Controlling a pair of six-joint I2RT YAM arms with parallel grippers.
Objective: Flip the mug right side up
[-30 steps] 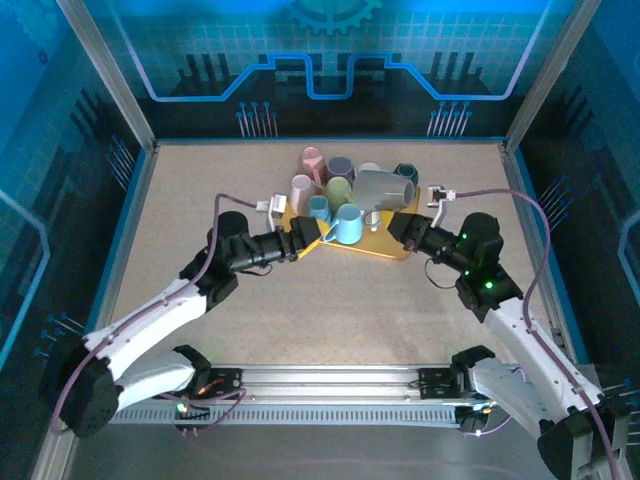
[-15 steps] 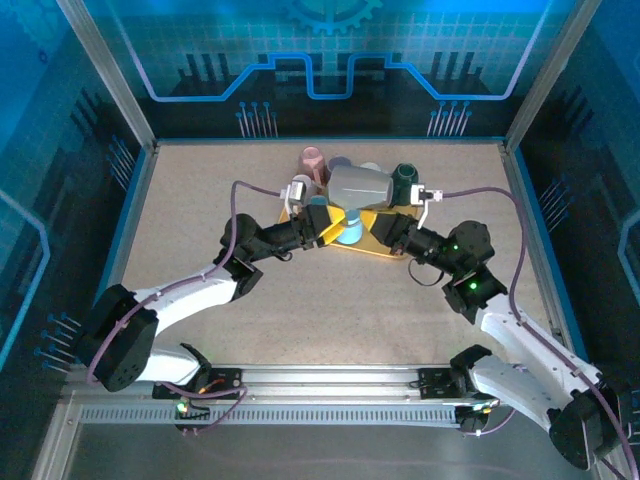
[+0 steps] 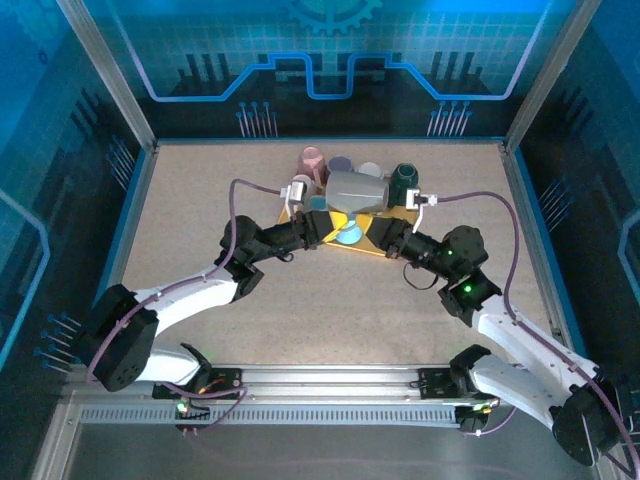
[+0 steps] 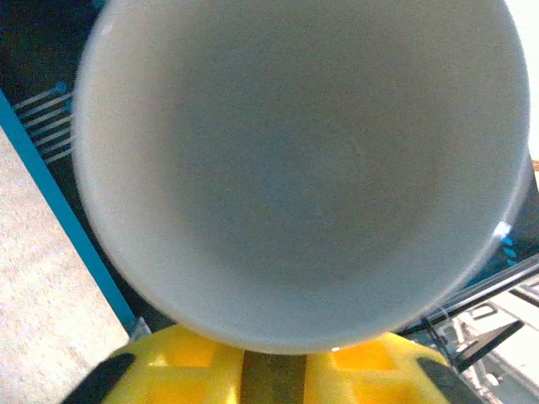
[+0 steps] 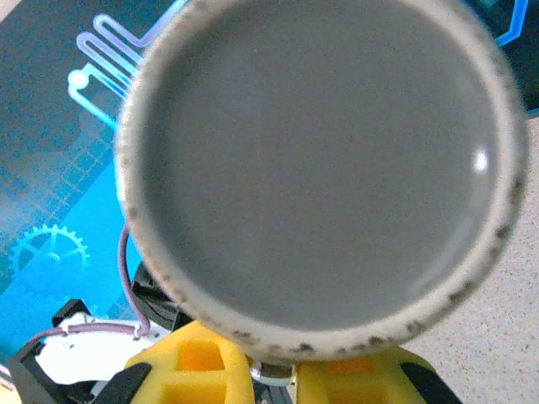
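Observation:
A grey mug [image 3: 357, 190] hangs on its side above the cluster of mugs at the table's middle back, held between both grippers. My left gripper [image 3: 322, 226] is closing on the mug's handle. In the left wrist view the open mouth of the mug [image 4: 295, 168] faces me, above the yellow fingers [image 4: 168, 370]. My right gripper [image 3: 386, 233] is shut on the mug's handle. In the right wrist view the mug's speckled base [image 5: 320, 160] sits just above the closed gripper [image 5: 274, 379].
Under the held mug a yellow tray [image 3: 366, 222] carries other mugs: pink [image 3: 312, 160], dark blue [image 3: 340, 165], dark green [image 3: 404, 178] and light blue [image 3: 347, 235]. Bare tan tabletop [image 3: 330, 310] lies in front. Blue walls close in the back and sides.
The left gripper is closing on the grey mug's handle. The right gripper has carried the mug a little to the left, and both arms have drawn closer together.

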